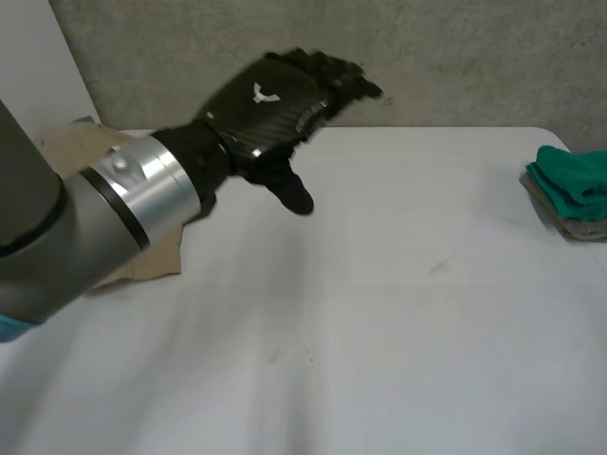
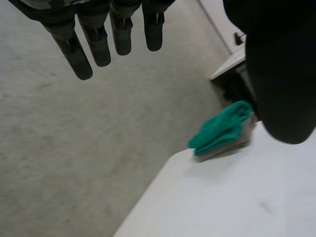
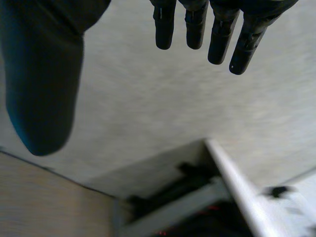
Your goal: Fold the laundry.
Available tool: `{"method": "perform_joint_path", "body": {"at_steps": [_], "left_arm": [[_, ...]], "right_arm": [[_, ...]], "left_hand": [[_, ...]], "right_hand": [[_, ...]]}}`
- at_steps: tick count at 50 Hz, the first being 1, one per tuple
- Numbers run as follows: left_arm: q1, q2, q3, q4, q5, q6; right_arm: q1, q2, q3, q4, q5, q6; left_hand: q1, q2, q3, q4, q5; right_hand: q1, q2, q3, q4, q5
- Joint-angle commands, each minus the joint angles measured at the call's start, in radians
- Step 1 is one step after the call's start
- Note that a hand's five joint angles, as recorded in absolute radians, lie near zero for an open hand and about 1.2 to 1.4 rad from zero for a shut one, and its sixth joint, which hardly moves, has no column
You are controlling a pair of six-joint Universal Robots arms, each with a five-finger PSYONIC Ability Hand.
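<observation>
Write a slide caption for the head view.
Open left hand over the white table; folded green cloth at its right edge, tan item at its left.

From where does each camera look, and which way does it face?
Head view: behind the arms, looking down at the table; the left arm and open left hand show.
Left wrist view: on that wrist, looking along the palm at a grey surface and the table's corner; its fingers show.
Right wrist view: on that wrist, facing a grey surface; the open right hand shows.
Head and left wrist views share the green cloth.
</observation>
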Motion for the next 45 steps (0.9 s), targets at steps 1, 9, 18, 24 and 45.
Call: {"method": "perform_joint_path", "body": {"at_steps": [1,9,18,24,45], "left_arm": [[0.136,0.029,0.030,0.026,-0.236,0.015],[0.408,-0.124,0.037,0.176,-0.289,0.144],[0.568,-0.476,0.177,0.196,-0.144,0.388],[0.615,-0.690,0.333,0.185,-0.121,0.478],[0.159,-0.211,-0.106,0.403,0.070,0.132]], "right_arm": [[0.279,-0.222,0.141,-0.301,0.128,0.132],[0.599,-0.449,0.544,-0.616,-0.114,0.359],[0.883,-0.403,0.769,-0.618,-0.133,0.261],[0.951,-0.302,0.819,-0.596,-0.095,0.154],[0.934,-0.280,0.813,-0.555,-0.003,0.077]], "left_hand": [[-0.030,-0.030,-0.035,-0.031,-0.049],[-0.030,-0.030,-0.035,-0.031,-0.049],[-0.008,-0.009,-0.014,-0.010,-0.027],[0.091,0.090,0.085,0.090,0.072],[1.192,1.192,1.186,1.191,1.173]], "right_hand": [[-0.028,-0.050,-0.037,-0.059,-0.071],[-0.028,-0.050,-0.037,-0.059,-0.071],[-0.028,-0.050,-0.037,-0.059,-0.071],[-0.028,-0.050,-0.037,-0.059,-0.071],[-0.028,-0.050,-0.037,-0.059,-0.071]]}}
